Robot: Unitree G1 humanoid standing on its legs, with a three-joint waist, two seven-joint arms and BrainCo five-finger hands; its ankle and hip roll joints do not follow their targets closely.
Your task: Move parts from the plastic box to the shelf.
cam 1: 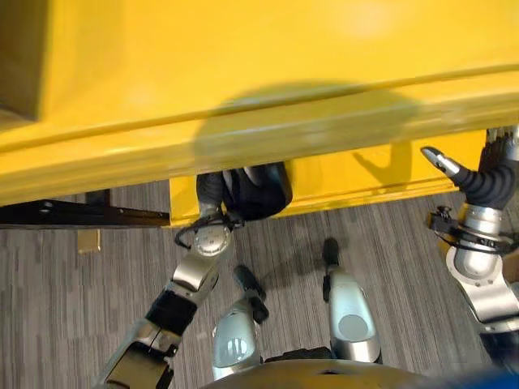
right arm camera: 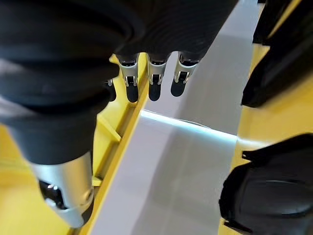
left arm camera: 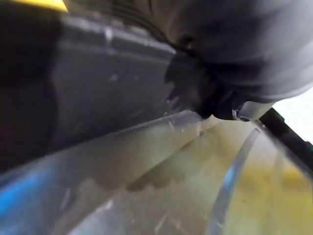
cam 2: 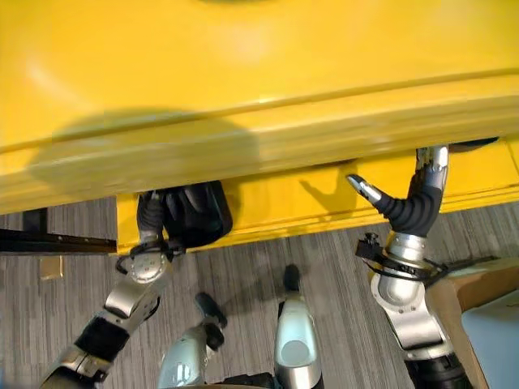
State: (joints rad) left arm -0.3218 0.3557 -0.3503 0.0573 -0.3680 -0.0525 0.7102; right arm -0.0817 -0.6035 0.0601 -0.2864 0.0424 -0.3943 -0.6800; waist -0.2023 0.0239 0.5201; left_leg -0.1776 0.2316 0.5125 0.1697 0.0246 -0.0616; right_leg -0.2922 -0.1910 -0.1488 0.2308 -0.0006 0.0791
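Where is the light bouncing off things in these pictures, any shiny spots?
Left eye view: a pale patch of glare sits near the top of the big glossy yellow structure. Right wrist view: a thin bright reflected line crosses the smooth grey panel. Left wrist view: the scratched clear plastic wall catches light along its scratches.

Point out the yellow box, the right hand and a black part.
yellow box [cam 1: 243, 65]: left eye view, on its broad side.
right hand [right arm camera: 154, 83]: right wrist view, on a finger.
black part [right arm camera: 274, 191]: right wrist view, on its rounded top.
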